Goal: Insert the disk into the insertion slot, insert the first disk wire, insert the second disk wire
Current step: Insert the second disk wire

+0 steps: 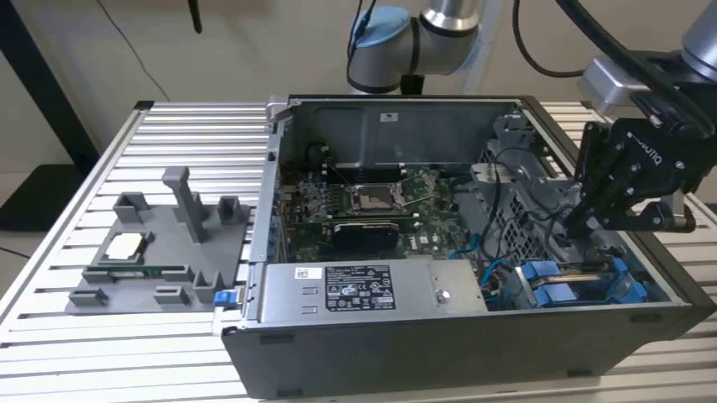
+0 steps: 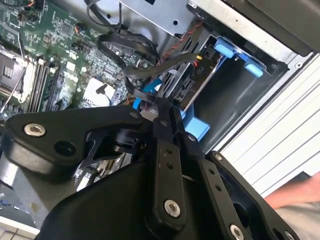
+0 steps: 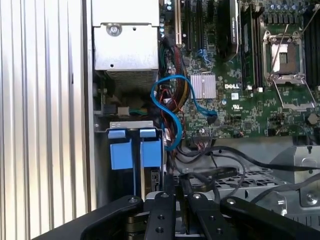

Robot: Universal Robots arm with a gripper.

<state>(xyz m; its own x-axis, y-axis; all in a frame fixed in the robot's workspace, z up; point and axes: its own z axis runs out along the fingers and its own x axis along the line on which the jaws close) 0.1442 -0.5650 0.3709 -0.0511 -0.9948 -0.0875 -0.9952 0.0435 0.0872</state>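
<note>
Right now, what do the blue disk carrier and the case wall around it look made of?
The disk carrier looks like moulded plastic: bright uniform blue, matte, with chunky tabs. The case wall looks like painted or coated sheet metal: thin, flat, dark grey, with folded edges.

The black two-fingered tool (image 1: 590, 220) hangs low inside the open grey metal computer case (image 1: 448, 353), at the corner on the exterior view's right. Beside it lie loose black cables (image 2: 125, 55) and a looping blue cable (image 3: 172, 107), crowding the gap beside the green motherboard (image 1: 370, 206). The grey labelled power-supply box (image 1: 358, 290) walls the front. Blue plastic carrier frames (image 1: 572, 285) fill the bay floor. The slatted metal table (image 1: 67, 353) around the case lies open, apart from a grey plastic fixture tray (image 1: 157, 252).
</note>
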